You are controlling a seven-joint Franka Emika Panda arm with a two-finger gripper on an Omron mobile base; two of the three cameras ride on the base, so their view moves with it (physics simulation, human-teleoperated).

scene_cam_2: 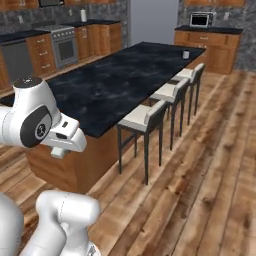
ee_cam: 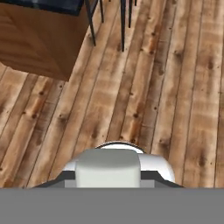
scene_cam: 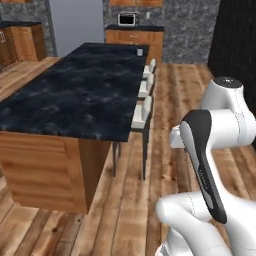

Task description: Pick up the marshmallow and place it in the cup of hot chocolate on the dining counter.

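Observation:
The dining counter (scene_cam: 75, 95) (scene_cam_2: 120, 80) has a black veined marble top and brown wooden sides, and it runs away from me. Near its far end stands the small white cup (scene_cam: 140, 51) (scene_cam_2: 186, 54), too small to make out its contents. The marshmallow is held in my gripper. My arm is folded close to the base, and my gripper (scene_cam: 175, 140) (scene_cam_2: 60, 151) hangs over the wooden floor, well short of the counter's near end. Its fingers are closed on the marshmallow. The hand view looks down at floor planks and the counter's near wooden corner (ee_cam: 39, 39).
Three white-seated stools (scene_cam: 142, 111) (scene_cam_2: 145, 117) stand along the counter's right side. Behind are wall counters with a microwave (scene_cam: 126, 19) (scene_cam_2: 200, 19), an oven (scene_cam_2: 64, 46) at the left, and a grey fridge (scene_cam: 75, 22). Open wooden floor lies to the right.

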